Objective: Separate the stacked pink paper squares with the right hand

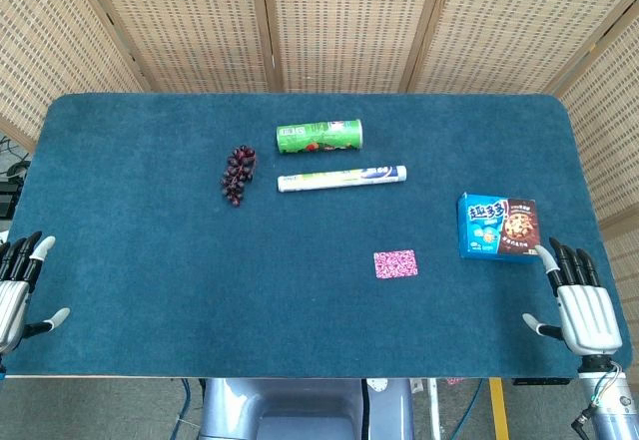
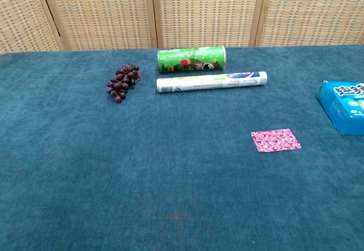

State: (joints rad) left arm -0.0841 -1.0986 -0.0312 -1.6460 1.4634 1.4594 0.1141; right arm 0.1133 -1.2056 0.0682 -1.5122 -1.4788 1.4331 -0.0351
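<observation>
Teal felt table [image 1: 150, 260] under my rig: left hand [image 1: 18, 285] spread wide and empty at the near-left edge; pink paper squares [image 1: 395, 263] flat right of centre, long axis running left-right; right hand [image 1: 581, 300] likewise wide and empty near the blue cookie box [image 1: 498, 227].

a woven rattan folding screen [image 1: 339, 21] with pale wooden frames backs the table [image 1: 130, 260] (covered in dark teal cloth); grey floor shows below its front edge.
</observation>
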